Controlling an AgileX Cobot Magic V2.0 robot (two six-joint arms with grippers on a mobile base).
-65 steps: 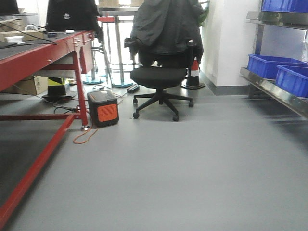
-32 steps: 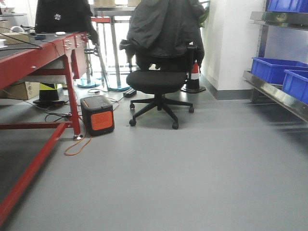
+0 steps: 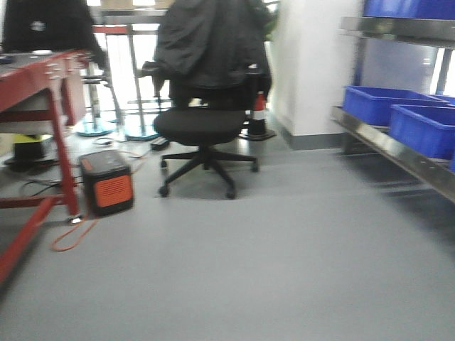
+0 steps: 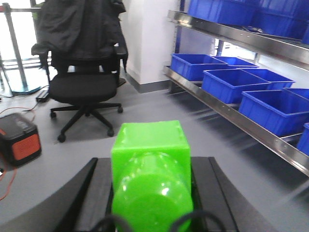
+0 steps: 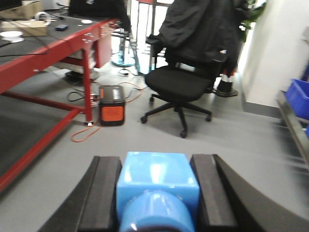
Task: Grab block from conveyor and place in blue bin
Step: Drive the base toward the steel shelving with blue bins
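Observation:
My left gripper (image 4: 152, 162) is shut on the bright green block (image 4: 150, 169), which sits between the two black fingers, in the air above the grey floor. My right gripper (image 5: 157, 164) is shut on a light blue block (image 5: 157, 186). Bright blue bins (image 4: 231, 83) stand in a row on a metal shelf to the right; they also show in the front view (image 3: 377, 103) and at the right edge of the right wrist view (image 5: 300, 95). The conveyor is out of view.
A black office chair (image 3: 202, 128) draped with a dark jacket stands ahead. An orange and black box (image 3: 106, 183) and an orange cable (image 3: 67, 238) lie by the red-framed table (image 3: 43, 78) on the left. The metal shelf (image 3: 398, 153) runs along the right.
The front view has swung to the right: the chair, the box and the red table have shifted left in frame, and the shelf with blue bins shows more.

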